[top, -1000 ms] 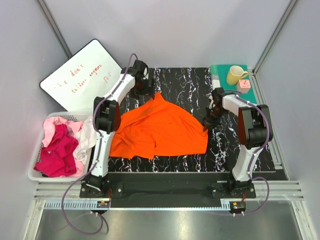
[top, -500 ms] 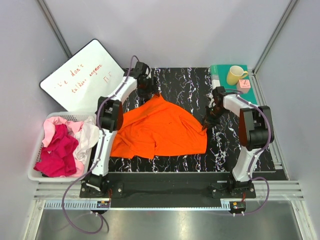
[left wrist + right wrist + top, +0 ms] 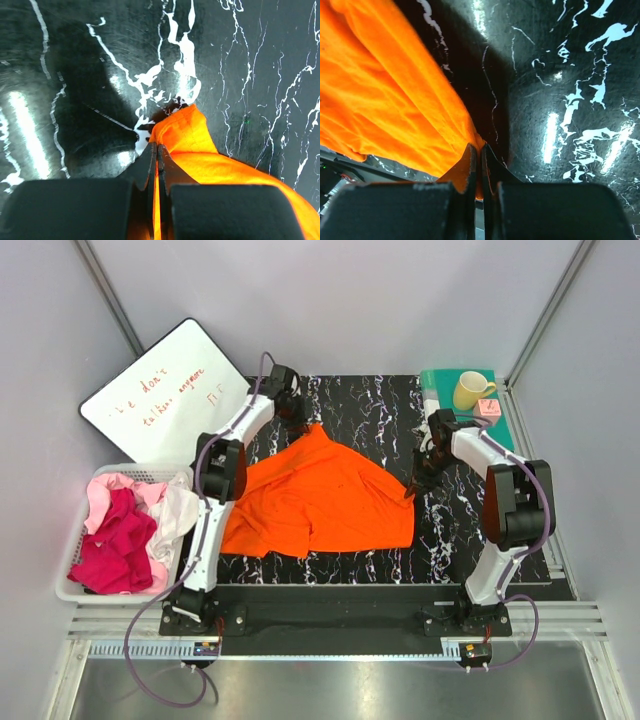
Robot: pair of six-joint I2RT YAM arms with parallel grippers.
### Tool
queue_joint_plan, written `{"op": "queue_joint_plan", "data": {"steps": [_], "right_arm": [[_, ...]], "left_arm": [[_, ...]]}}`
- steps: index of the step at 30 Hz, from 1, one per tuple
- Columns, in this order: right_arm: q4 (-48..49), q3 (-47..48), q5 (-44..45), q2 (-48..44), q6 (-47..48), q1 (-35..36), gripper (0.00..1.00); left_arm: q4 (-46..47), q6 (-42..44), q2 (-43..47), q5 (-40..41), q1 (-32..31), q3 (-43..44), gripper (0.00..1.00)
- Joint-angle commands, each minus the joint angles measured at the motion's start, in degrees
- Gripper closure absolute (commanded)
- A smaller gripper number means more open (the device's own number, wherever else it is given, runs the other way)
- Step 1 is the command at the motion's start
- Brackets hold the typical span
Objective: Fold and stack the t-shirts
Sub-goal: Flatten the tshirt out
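A bright orange t-shirt [image 3: 320, 495] lies spread on the black marbled table top, rising to a peak at its far corner. My left gripper [image 3: 305, 428] is shut on that far corner, and orange cloth [image 3: 192, 135] shows between the jaws of the left gripper [image 3: 156, 147]. My right gripper [image 3: 411, 490] is shut on the shirt's right corner, lifted a little off the table; the cloth [image 3: 395, 95] hangs away to the left of the right gripper [image 3: 480, 147]. More t-shirts, magenta [image 3: 112, 540] and pale pink [image 3: 110, 485], lie crumpled in a white basket.
The white basket [image 3: 70, 585] stands at the left beside the left arm. A whiteboard [image 3: 165, 390] with red writing leans at the back left. On the teal mat [image 3: 505, 420] at the back right stand a yellow mug [image 3: 470, 390] and a small pink block [image 3: 489, 408].
My left gripper came down onto the shirt's far corner and closed on it. My right gripper lifted its corner slightly toward the back.
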State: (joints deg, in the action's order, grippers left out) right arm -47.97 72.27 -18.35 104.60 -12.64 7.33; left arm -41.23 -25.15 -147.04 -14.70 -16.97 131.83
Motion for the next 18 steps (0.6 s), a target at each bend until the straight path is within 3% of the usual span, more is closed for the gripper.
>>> {"op": "queue_joint_plan", "data": {"steps": [1, 10, 18], "right_arm": [[-1.9, 3.4, -1.7, -3.7, 0.7, -0.1, 0.98], [-2.0, 6.1, -2.4, -5.3, 1.0, -0.1, 0.98], [-3.1, 18.9, 1.1, -9.1, 1.7, -0.1, 1.0]], "left_arm": [[3.6, -0.3, 9.1, 3.8, 0.9, -1.0, 1.0], [6.8, 1.7, 25.9, 11.2, 3.3, -10.6, 1.0], [6.2, 2.6, 39.4, 19.1, 5.5, -13.3, 1.0]]}}
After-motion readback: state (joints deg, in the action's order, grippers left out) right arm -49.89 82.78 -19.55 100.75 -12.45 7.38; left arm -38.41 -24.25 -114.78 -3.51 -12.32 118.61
